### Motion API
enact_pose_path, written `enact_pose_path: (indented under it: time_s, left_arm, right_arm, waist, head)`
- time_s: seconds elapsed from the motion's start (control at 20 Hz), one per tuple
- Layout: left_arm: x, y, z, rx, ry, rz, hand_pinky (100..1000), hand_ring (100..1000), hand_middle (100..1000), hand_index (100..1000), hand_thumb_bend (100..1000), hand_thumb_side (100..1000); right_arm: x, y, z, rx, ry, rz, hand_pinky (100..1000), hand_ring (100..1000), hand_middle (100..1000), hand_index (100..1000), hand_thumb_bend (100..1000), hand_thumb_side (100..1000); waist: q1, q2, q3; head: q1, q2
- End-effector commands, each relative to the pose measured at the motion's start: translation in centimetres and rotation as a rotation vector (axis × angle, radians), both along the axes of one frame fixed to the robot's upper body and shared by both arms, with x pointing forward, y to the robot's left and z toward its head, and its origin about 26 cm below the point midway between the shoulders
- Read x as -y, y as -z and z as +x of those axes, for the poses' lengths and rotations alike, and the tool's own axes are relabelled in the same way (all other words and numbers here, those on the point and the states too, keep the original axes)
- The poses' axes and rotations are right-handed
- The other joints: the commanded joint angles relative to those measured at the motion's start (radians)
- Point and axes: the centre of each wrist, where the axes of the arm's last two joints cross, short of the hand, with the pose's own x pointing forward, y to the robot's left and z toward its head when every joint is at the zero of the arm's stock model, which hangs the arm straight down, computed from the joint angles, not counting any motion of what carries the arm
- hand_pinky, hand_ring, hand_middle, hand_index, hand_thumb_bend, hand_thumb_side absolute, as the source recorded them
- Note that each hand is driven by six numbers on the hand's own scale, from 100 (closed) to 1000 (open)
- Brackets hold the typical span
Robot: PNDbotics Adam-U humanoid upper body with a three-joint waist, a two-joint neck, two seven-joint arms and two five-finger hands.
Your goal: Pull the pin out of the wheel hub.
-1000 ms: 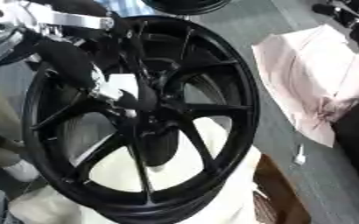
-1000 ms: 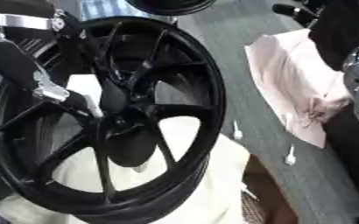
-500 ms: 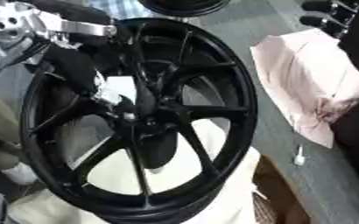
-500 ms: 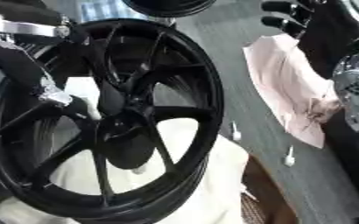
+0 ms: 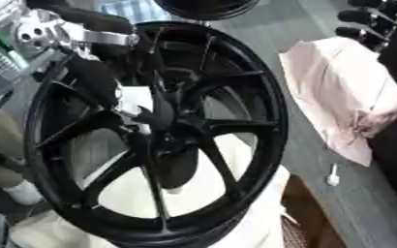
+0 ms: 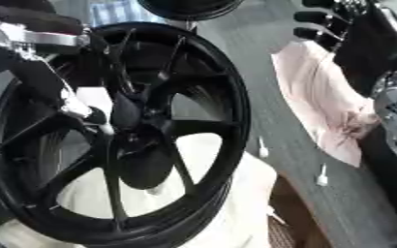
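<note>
A black spoked wheel hub [image 5: 164,131] stands tilted on a cream-white cloth [image 5: 185,203], filling the middle of both views. The left hand [image 5: 138,109] reaches in from the upper left, its black fingers at the hub's centre beside a small white patch [image 5: 132,99]. The pin cannot be made out there, so whether the fingers are closed on it cannot be told. The right hand [image 6: 337,22] shows at the upper right corner, its dark fingers straight and apart, holding nothing, above a crumpled pink cloth [image 5: 342,97] on the grey table [image 5: 320,191]. 2 small white objects lie on the table right of the wheel.
</note>
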Motion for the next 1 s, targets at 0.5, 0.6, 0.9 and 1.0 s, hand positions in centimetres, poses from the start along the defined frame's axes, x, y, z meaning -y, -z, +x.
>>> enact_pose_path:
  time_s: [0.5, 0.6, 0.9, 1.0]
  left_arm:
    - [-0.3, -1.1, -0.4, 0.016, 0.035, -0.003, 612, 503, 468, 652, 318, 269]
    - [-0.4, -1.2, -0.7, 0.023, 0.043, 0.007, 588, 482, 444, 623, 298, 262]
    - [-0.8, -1.7, -1.5, 0.06, 0.05, 0.067, 602, 524, 551, 730, 388, 336]
    - [-1.0, -1.8, -1.6, 0.069, 0.051, 0.091, 665, 612, 652, 797, 433, 361]
  right_arm:
    - [0.2, -0.7, -0.3, 0.034, 0.013, 0.007, 734, 718, 650, 706, 100, 415]
    - [0.2, -0.8, -0.3, 0.035, 0.015, 0.009, 735, 717, 650, 706, 100, 414]
    - [0.3, -0.7, -0.4, 0.04, 0.022, 0.014, 735, 717, 649, 705, 100, 414]
    - [0.3, -0.7, -0.4, 0.04, 0.021, 0.014, 736, 717, 649, 706, 100, 413]
  waist:
    - [-0.005, -0.013, -0.002]
    - [-0.005, -0.014, -0.002]
    - [-0.006, -0.015, 0.0]
    - [-0.007, -0.015, 0.001]
  head:
    - [0.016, -0.011]
    - [0.018, -0.01]
    - [0.022, -0.008]
    - [0.023, -0.009]
